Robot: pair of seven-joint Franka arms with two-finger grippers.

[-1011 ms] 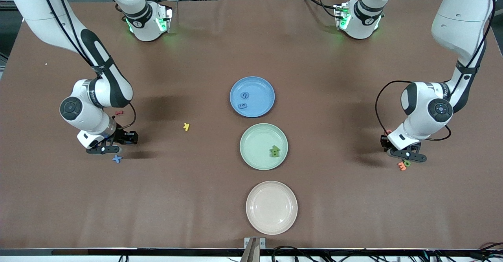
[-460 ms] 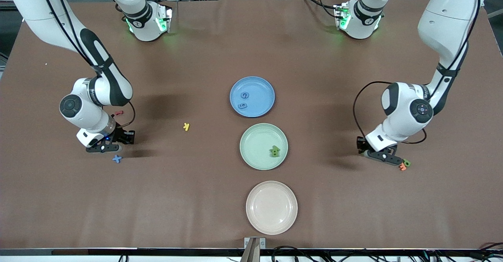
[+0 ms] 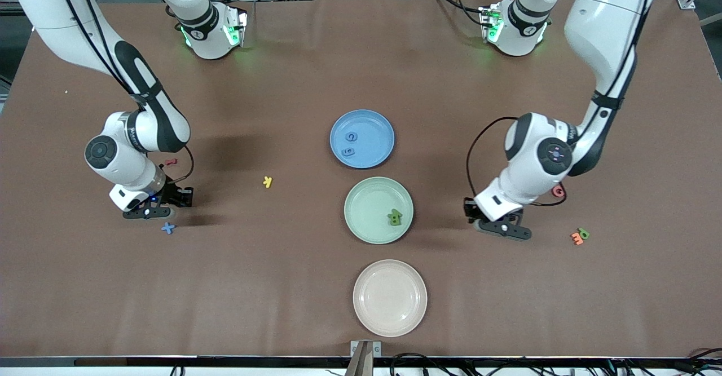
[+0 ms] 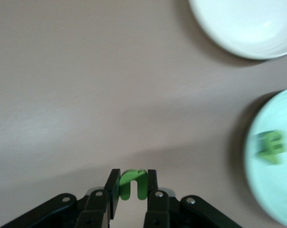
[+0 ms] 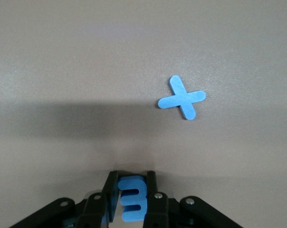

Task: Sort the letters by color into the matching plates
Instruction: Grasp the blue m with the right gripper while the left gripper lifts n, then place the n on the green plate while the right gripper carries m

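Pinching a green letter [image 4: 133, 184] between its fingers, the left gripper [image 3: 497, 228] hung high over the surface [image 3: 282, 286] at center-right of the frame, beside the mint green plate [image 3: 366, 232]. Center-left, the right gripper [image 3: 148, 212] clamped a blue letter [image 5: 132, 204], just above a blue cross-shaped letter [image 3: 168, 228] lying on the surface

Both tools [image 4: 132, 190] [image 5: 132, 197] clamped (right one low)

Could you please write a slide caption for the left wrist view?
Left end effector shut on a green letter, with the mint green plate nearby.
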